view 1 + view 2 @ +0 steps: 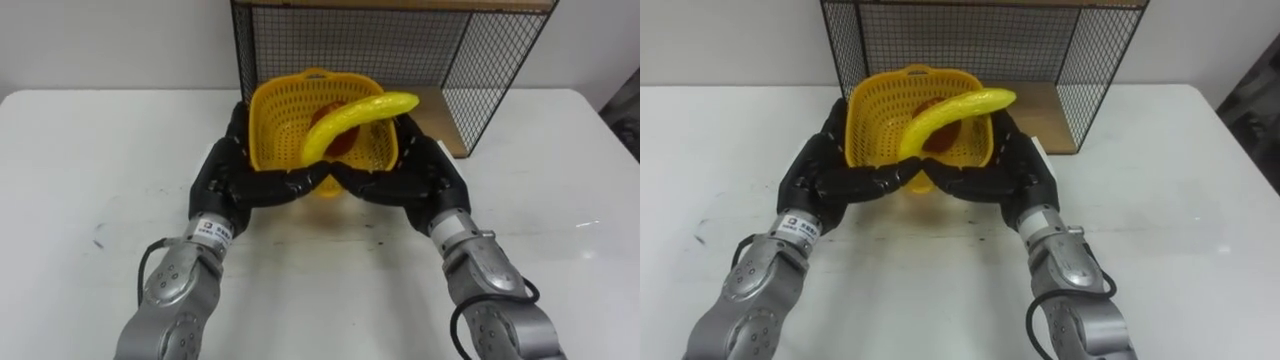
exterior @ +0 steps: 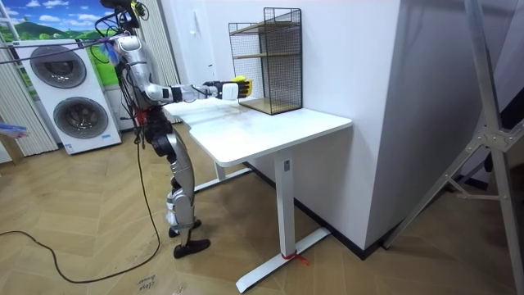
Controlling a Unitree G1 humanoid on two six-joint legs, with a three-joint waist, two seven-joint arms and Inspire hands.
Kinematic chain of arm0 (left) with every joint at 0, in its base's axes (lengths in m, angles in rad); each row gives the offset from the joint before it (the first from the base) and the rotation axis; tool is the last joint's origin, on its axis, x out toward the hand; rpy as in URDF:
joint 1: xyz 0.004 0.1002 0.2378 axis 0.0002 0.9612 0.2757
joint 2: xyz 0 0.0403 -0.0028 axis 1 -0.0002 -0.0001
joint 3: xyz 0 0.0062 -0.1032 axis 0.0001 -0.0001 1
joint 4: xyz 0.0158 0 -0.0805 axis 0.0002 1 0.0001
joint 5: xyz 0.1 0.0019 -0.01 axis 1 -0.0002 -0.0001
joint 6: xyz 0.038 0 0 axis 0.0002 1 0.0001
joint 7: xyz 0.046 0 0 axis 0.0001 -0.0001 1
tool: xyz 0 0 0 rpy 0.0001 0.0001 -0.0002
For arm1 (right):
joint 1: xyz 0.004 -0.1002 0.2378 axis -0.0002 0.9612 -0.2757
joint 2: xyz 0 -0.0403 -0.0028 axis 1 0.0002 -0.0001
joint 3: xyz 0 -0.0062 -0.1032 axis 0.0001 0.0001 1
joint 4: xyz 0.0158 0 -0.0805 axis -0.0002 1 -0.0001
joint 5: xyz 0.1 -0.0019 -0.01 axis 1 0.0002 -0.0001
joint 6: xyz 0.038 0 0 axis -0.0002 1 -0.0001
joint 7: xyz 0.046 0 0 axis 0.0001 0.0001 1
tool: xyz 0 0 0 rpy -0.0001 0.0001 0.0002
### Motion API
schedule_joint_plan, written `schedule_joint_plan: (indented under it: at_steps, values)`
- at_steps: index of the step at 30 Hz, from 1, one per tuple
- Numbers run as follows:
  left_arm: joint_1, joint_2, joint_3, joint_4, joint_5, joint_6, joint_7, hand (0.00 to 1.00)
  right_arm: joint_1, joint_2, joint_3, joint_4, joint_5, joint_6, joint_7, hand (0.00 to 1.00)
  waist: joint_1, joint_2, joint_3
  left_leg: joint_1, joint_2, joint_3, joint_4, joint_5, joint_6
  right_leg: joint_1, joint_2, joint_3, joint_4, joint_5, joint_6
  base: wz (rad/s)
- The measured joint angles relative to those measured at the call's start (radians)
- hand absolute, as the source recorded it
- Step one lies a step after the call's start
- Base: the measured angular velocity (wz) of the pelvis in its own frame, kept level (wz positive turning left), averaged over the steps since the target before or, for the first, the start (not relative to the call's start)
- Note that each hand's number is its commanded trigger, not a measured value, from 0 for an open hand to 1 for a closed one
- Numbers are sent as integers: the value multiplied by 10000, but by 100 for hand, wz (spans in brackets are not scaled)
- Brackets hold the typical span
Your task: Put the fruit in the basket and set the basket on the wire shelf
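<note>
Nearest the camera, both forearms entered from the lower edge and converged toward the middle of the white desk (image 1: 100,150). The left hand (image 1: 222,172) was applied to the left wall and near-left corner of the yellow plastic basket (image 1: 275,120). The right hand (image 1: 425,170) was applied to the opposite wall and near-right corner. The thumb (image 1: 290,188) of each hand lay extended, almost straight, along the basket's near wall, and the tips of the two thumbs met below its near rim. Neither hand was closed around a handle or rim. The basket was pressed between the two spread hands. Whether its base rested on the desk or was raised off it could not be determined from the eye views.

The basket held the fruit. A yellow banana (image 1: 350,115) lay diagonally across it, with one end down inside and the other end projecting over the far-right rim. A red fruit (image 1: 942,136) sat on the basket floor beneath the banana and was mostly hidden by it.

The black wire shelf (image 1: 400,50) stood at the far edge of the desk, directly behind the basket. Its open front faced the robot and its wooden bottom board (image 1: 450,125) was visible to the right of the basket. The basket's far rim was just in front of the shelf opening, outside it.

In the room view, the robot stood upright on the floor at the desk's end on the room view's left, both arms stretched forward. Two washing machines (image 2: 61,70) stood against the wall behind it.
</note>
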Motion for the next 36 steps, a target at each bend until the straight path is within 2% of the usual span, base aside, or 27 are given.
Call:
schedule_joint_plan:
  at_steps: [8, 21, 23, 31, 36]
  values:
    - [-55, -16, 63, -4, 432, 54, 10, 0, -56, -2, -9, -1, -124, 0, 5, 0, -72, 20, 3, 11, 12, 12, -246, 182, -22, 72, 34, 5, -390, 250, -25, 0]
    - [-193, -28, -37, -4, 437, 207, 407, 0, -74, 16, -6, -4, -35, -1, -47, 0, -142, 144, 9, 23, 42, 53, -273, 206, -1, 158, 64, 11, -607, 426, -13, 0]
    - [-229, -29, -35, -73, 440, 333, 447, 0, -96, 22, -5, -5, -36, 0, -112, 0, -140, 165, 5, 2, 56, 54, -265, 208, -4, 139, 76, 9, -609, 440, -23, 0]
    - [-349, -28, -11, -76, 450, 495, 688, 0, -825, 58, -5, -23, 6, -81, -246, 0, -135, 186, -1, -5, 129, 95, -251, 242, -60, 132, 139, -18, -636, 517, -81, -1]
    - [-349, -27, -8, -76, 700, 508, 726, 0, -854, 83, 11, -23, -67, -245, -281, 0, -141, 198, -3, 6, 138, 95, -262, 256, -83, 133, 150, -7, -635, 520, -86, 0]
